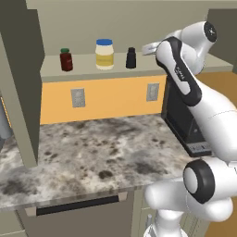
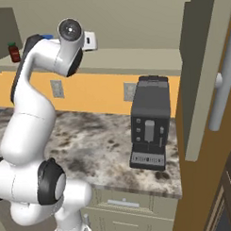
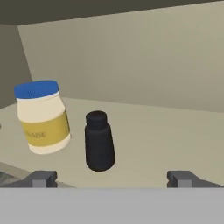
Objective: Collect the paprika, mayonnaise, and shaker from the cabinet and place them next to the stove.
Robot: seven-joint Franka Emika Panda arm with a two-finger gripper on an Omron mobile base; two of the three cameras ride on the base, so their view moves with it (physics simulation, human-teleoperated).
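- All three containers stand on the open cabinet [image 1: 28, 69] shelf: the red, green-lidded paprika [image 1: 66, 59] at the left, the blue-lidded mayonnaise [image 1: 104, 54] in the middle and the black shaker [image 1: 131, 58] at the right, each apart from the next.
- The robot's gripper [image 3: 111, 178] is raised to shelf height just beside the shaker, its jaws spread wide and holding nothing; in the hand view the shaker stands between and beyond the two tips, left of centre, with the mayonnaise further left.
- Below, the speckled worktop [image 1: 92, 148] carries a dark coffee machine [image 2: 149, 128]. No stove appears in these views.
- Judging by this, the task is barely begun: nothing has been collected, the shaker looks like the first target, and all three grasps and all three trips to the stove remain.
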